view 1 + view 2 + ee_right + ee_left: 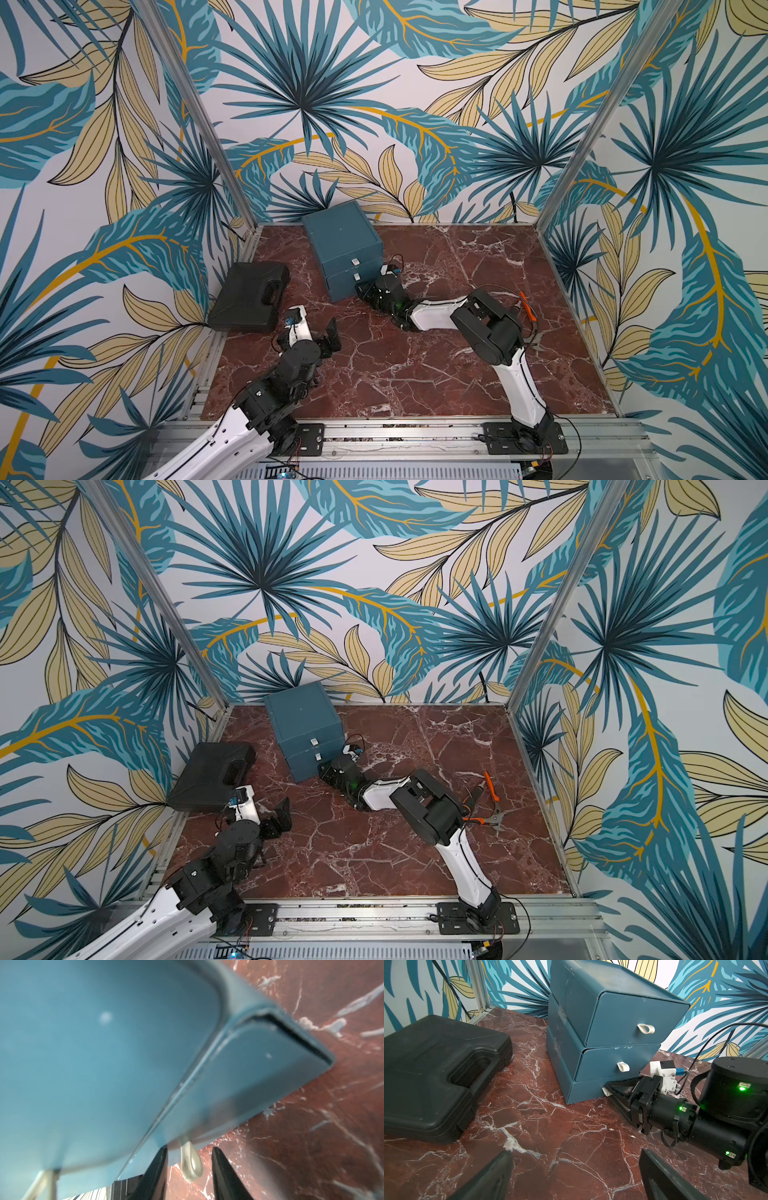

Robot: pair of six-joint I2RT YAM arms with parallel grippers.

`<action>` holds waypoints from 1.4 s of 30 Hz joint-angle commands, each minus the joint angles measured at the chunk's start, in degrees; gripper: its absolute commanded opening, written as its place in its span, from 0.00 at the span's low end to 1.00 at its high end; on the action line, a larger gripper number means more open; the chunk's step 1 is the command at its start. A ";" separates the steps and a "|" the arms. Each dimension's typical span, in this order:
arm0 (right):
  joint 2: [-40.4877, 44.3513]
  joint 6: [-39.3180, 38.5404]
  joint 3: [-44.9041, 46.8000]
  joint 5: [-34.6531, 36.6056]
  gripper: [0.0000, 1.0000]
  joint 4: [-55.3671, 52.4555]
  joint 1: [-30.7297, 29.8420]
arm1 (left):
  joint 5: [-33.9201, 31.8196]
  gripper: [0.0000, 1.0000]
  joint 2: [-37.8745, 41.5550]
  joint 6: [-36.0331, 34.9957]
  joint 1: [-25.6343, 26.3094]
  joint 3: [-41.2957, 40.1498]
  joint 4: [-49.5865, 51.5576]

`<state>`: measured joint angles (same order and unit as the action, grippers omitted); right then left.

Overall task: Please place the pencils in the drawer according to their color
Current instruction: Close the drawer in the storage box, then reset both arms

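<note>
Straddling the bottom pull tab (191, 1162) of the teal drawer cabinet (340, 245), rear-left on the surface (415, 353), with right tool (189, 1148) spread, not pinching; left tool (576, 1152) spread. Judging cabinet light, slide-prone, the floppy tab being the hold. Seeing no pencils.

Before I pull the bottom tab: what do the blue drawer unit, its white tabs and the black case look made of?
Drawer unit: probably moulded plastic, matte teal, rounded edges, pale scuffs.
Bottom tab: a soft whitish loop, perhaps silicone or rubber; slightly translucent.
Black case: likely hard plastic, grainy surface, moulded handle recess.
</note>
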<state>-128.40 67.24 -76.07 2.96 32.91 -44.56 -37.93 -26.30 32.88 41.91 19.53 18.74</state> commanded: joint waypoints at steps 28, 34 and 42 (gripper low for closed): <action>29.99 -4.80 26.84 12.81 0.99 -8.63 -0.12 | -5.37 1.00 2.44 -9.48 -8.54 5.76 -1.40; 42.44 -10.31 29.92 22.62 1.00 -23.67 0.18 | 0.99 1.00 -2.53 -9.42 -19.18 7.28 -2.37; 54.87 -19.49 28.08 37.31 0.99 -44.34 1.06 | 8.95 1.00 -6.17 -7.93 -31.11 6.18 -7.57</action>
<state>-75.79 53.08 -47.55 32.05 -0.32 -44.03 -32.99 -31.75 24.71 13.56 25.19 14.79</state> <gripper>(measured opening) 0.994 0.999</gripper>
